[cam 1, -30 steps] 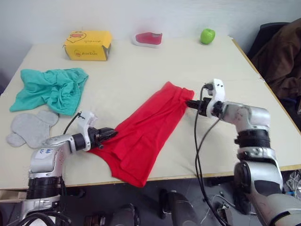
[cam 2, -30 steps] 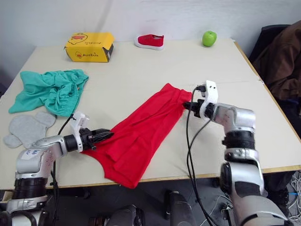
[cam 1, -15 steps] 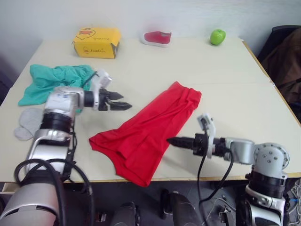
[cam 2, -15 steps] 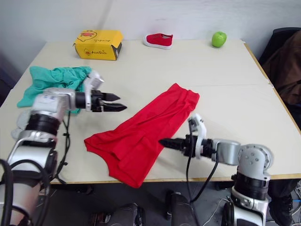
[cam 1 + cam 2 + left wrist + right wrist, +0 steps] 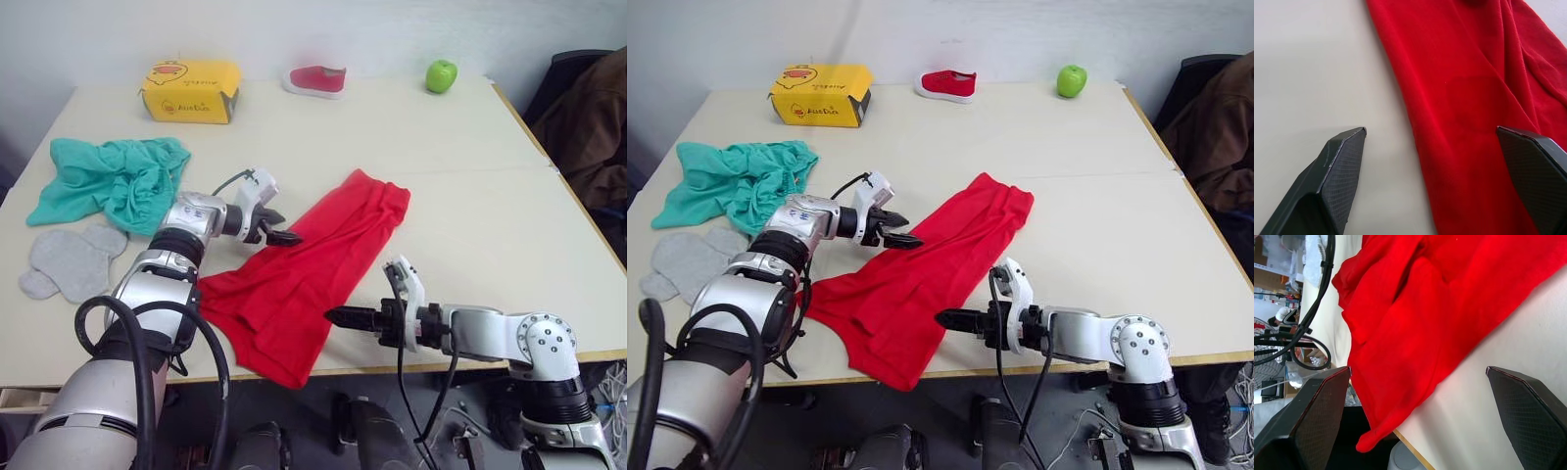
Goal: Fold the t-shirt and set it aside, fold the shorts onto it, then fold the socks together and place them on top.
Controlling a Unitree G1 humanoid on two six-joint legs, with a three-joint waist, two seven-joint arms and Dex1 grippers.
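Having let go of the t-shirt (image 5: 304, 279) mid-worktop (image 5: 470, 176) a moment ago, we are bringing both open, empty pincers, left (image 5: 284, 235) and right (image 5: 338, 315), to its long edges for another fold.

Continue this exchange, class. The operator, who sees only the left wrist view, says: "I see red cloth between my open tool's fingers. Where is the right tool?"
Observer: The right tool is open and points at the t-shirt's right-hand edge, near the table's front.
Operator: Where are the shorts?
Observer: The shorts lie crumpled on the table's left side, apart from the t-shirt.
Operator: And the socks?
Observer: The socks lie flat just in front of the shorts, with neither tool near them.
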